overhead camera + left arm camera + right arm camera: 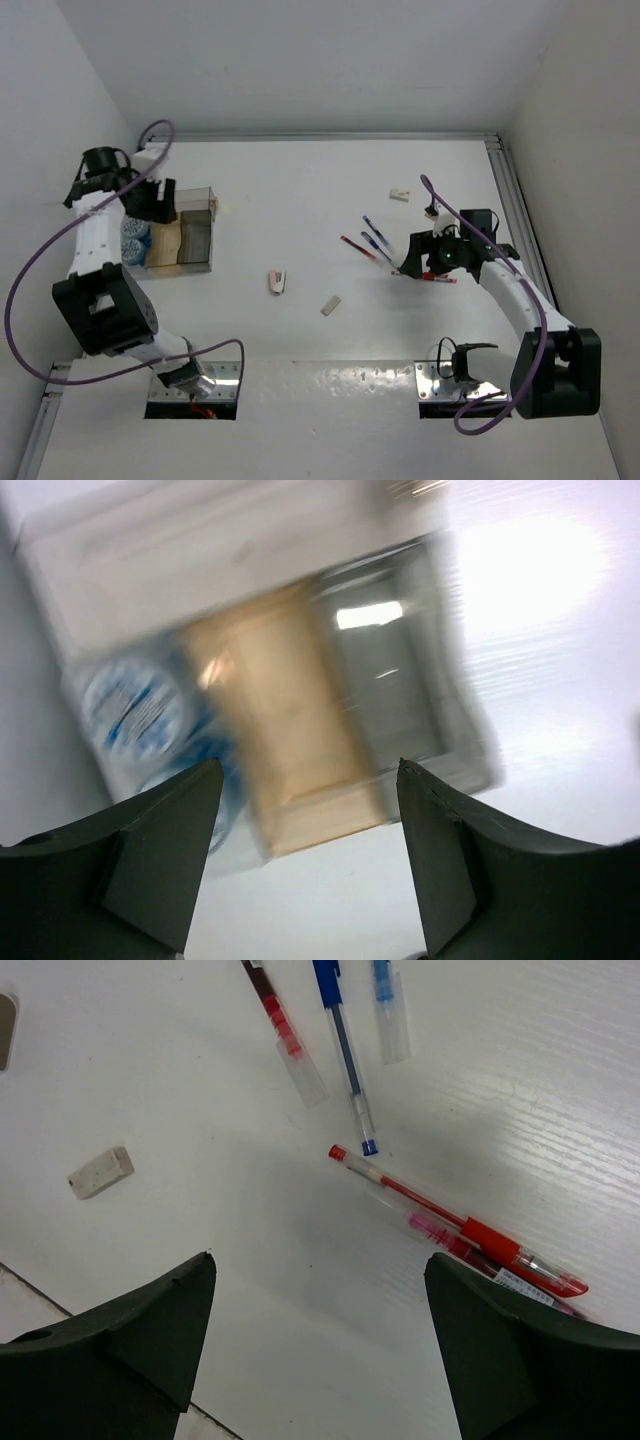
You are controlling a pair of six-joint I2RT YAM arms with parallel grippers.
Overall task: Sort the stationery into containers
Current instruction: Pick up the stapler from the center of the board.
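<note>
The clear box (190,238) stands at the left and holds two blue-white rolls (134,240). My left gripper (152,203) hovers over its far end, open and empty. In the blurred left wrist view the rolls (135,710), an empty beige compartment and another empty compartment show beyond the left gripper (309,768). My right gripper (410,262) is open and empty beside two red pens (470,1230). A blue pen (345,1050), another red pen (285,1025) and a second blue pen (390,1000) lie just beyond the right gripper (318,1260).
A pink-white piece (277,282) and a small eraser (331,305) lie mid-table; the eraser also shows in the right wrist view (100,1172). Another white eraser (400,195) lies at the far right. A metal rail (515,210) runs along the right edge.
</note>
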